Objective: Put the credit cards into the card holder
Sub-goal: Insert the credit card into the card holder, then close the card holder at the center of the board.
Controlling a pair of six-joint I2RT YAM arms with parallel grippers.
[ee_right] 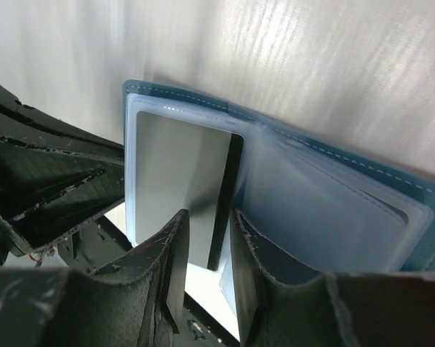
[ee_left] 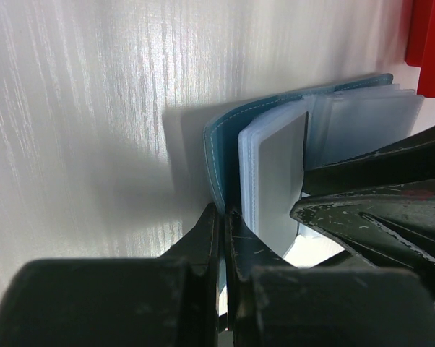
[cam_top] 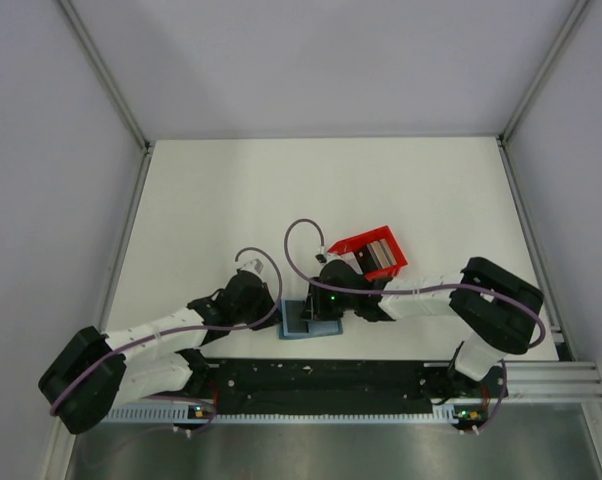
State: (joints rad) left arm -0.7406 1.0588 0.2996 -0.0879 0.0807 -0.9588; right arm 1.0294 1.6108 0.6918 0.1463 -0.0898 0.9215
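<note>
A silver card (ee_right: 180,189), let go by the right jaws (ee_right: 207,249), is seen almost fully entered in the teal card holder (ee_right: 326,155), whose cover is clamped by the shut left jaws (ee_left: 222,238); it is best kept square while being pushed deeper.

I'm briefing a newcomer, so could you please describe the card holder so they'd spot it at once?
Look at the table's near edge, between the two grippers. The card holder lies open there, just in front of the red tray: teal cover, clear plastic sleeves inside.
</note>
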